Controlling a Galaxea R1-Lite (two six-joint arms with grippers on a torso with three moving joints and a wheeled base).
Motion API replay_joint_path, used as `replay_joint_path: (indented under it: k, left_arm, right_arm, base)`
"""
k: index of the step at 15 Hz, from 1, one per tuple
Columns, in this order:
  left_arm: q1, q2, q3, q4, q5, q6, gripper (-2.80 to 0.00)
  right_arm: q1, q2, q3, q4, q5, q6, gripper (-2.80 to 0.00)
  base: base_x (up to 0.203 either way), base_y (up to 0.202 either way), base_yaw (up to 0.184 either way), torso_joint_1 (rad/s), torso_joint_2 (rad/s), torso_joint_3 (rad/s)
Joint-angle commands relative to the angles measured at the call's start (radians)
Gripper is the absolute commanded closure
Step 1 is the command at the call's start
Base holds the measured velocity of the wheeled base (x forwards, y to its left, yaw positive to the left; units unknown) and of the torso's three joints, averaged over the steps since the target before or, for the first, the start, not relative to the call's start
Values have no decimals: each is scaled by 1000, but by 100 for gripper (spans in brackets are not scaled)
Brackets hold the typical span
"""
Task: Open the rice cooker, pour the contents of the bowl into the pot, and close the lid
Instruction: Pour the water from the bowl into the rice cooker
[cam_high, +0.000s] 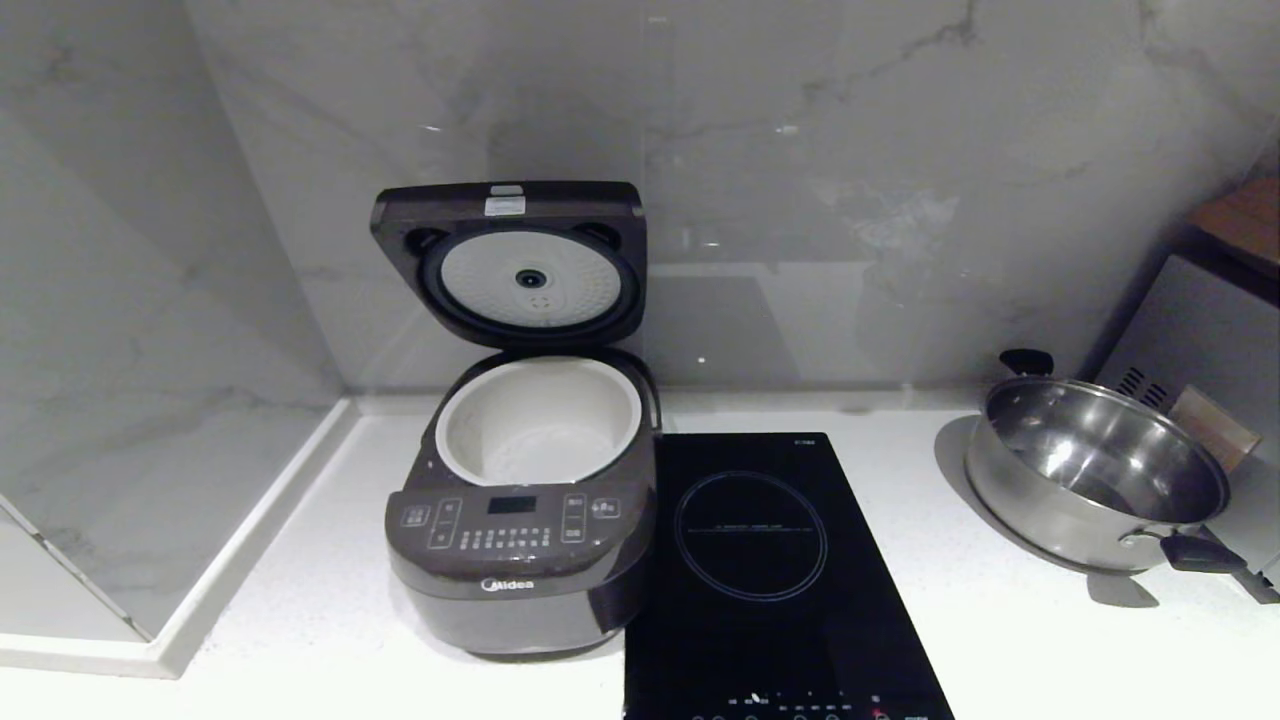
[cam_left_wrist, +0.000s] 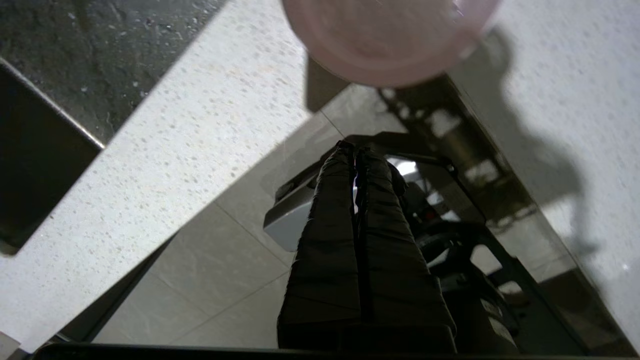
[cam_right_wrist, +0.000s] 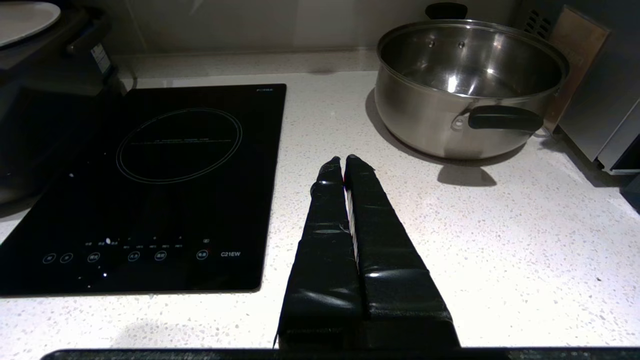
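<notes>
The lid (cam_high: 510, 262) stands fully up, so opening looks done; the pot (cam_high: 540, 420) sits bare in the cooker (cam_high: 520, 560), at nine o'clock of the hob (cam_high: 770, 560), and seems still unfilled. Pouring and closing are left. The bowl (cam_left_wrist: 387, 40) shows only in the left wrist view, on the counter (cam_left_wrist: 165, 165) beyond the left gripper (cam_left_wrist: 356, 150), which is clenched on nothing and apart from it. The right gripper (cam_right_wrist: 344, 161), also clenched and empty, hangs over the counter near the pan (cam_right_wrist: 465, 85).

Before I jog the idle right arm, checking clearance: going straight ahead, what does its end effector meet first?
Likely nothing soon: the shut right end effector points between the induction hob and steel pan, toward the back wall; depth is unclear.
</notes>
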Motion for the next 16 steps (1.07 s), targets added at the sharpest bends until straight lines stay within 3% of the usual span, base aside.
replay_joint_path:
  k: [1, 3, 4, 5, 8, 16]
  left_arm:
    - [36, 98, -11, -56, 2, 5, 0]
    - [48, 131, -8, -99, 6, 9, 0]
    - [47, 144, -6, -100, 6, 11, -104]
    - [47, 161, -9, -102, 6, 12, -280]
    - [41, 227, -4, -137, 7, 12, -280]
    - [40, 510, 33, -443, 40, 3, -280]
  right_arm:
    - [0, 0, 0, 0, 0, 0, 0]
    - [0, 0, 0, 0, 0, 0, 0]
    - [0, 0, 0, 0, 0, 0, 0]
    - [0, 0, 0, 0, 0, 0, 0]
    - [0, 0, 0, 0, 0, 0, 0]
    - [0, 0, 0, 0, 0, 0, 0]
  base:
    - [0, 0, 0, 0, 0, 0]
    - [0, 0, 0, 0, 0, 0]
    - [0, 0, 0, 0, 0, 0]
    - [0, 0, 0, 0, 0, 0]
    - [0, 0, 0, 0, 0, 0]
    - [0, 0, 0, 0, 0, 0]
